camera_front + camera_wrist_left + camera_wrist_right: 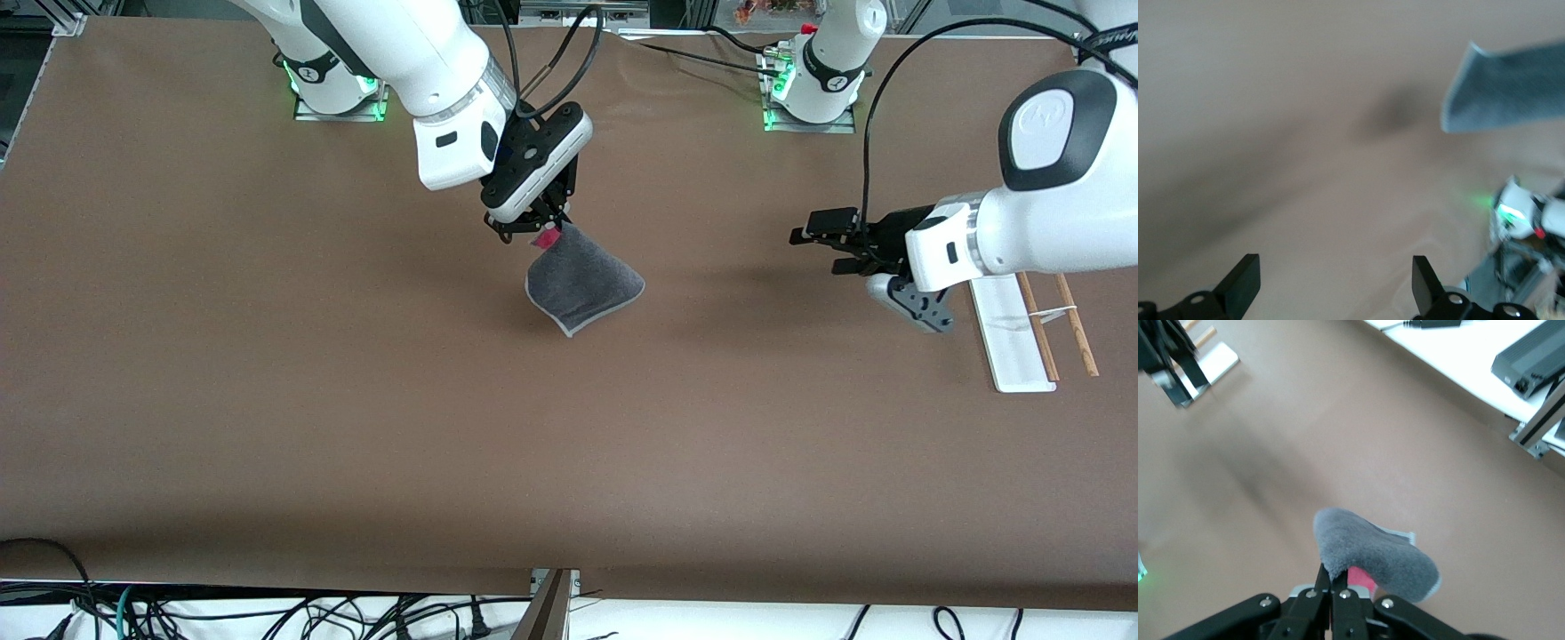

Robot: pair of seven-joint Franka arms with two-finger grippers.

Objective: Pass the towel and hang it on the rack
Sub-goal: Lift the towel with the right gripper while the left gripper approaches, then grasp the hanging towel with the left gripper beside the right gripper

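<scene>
right tool (533, 229) pinches towel (582, 286) corner, aloft mid-table | left tool (813, 240) wide, beside rack (1013, 342)

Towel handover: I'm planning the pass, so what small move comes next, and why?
Probably carry the towel toward the left gripper. The right gripper holds it pinched by a corner above the table, and the left gripper waits open near the rack, a gap away.

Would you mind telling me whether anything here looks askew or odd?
Nothing stands out. The right gripper holds the towel by a corner over the table; the open left gripper waits beside the rack.
</scene>
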